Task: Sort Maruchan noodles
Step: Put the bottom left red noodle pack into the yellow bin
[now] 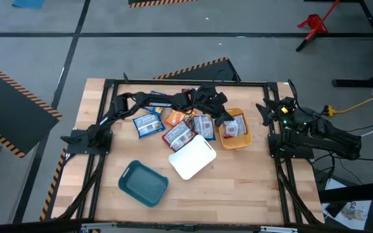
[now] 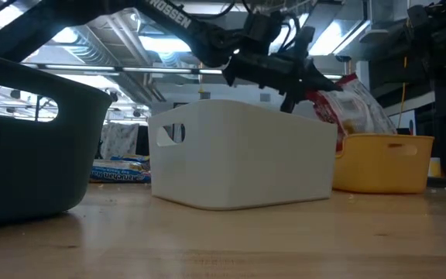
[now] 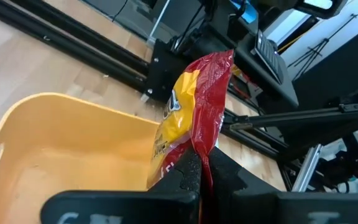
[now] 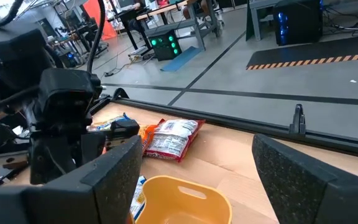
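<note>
**Left gripper holds a red packet over the orange bin**

Nearest the table's front edge sits the teal bin, left of centre, with the white bin just beyond it toward the middle. Farther back and right stands the orange bin. The left gripper hangs above that bin, its jaws clenched on a dark red-and-yellow noodle packet, which dangles over the bin's open mouth. Left of the orange bin, loose noodle packets lie clustered on the wood: a blue one, an orange one and red-and-silver ones. At the far right edge waits the right gripper, jaws released and spread wide, facing the orange bin.
</note>
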`<act>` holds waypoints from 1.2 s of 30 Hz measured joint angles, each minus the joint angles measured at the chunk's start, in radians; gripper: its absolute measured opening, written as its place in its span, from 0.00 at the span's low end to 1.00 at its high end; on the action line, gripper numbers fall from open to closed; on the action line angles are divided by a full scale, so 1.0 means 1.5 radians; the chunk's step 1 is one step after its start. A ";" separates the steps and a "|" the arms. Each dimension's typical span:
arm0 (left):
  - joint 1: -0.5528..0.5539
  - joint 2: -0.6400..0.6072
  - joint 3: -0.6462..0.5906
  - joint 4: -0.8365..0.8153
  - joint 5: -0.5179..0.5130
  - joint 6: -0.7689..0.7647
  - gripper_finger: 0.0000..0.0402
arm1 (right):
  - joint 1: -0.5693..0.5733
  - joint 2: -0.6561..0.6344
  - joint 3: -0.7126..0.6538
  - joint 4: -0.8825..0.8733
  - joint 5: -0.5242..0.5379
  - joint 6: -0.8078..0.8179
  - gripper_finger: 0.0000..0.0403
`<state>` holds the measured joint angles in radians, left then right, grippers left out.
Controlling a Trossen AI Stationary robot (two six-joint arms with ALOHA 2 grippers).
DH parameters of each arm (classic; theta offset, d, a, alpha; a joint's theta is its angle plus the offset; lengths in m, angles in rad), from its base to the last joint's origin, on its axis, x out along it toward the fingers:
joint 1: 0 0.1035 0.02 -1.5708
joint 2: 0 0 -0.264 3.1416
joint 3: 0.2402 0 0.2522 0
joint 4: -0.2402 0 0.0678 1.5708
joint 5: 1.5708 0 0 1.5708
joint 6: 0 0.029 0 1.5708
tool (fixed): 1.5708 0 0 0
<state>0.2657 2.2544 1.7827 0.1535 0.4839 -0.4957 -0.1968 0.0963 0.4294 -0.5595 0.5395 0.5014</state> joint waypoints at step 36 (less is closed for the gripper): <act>0.004 0.023 0.000 -0.023 -0.032 0.027 0.32 | 0.000 0.000 0.000 -0.015 0.019 0.017 0.73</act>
<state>0.2712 2.2894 1.7831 0.1185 0.4358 -0.4557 -0.1968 0.0963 0.4290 -0.5819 0.5686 0.5270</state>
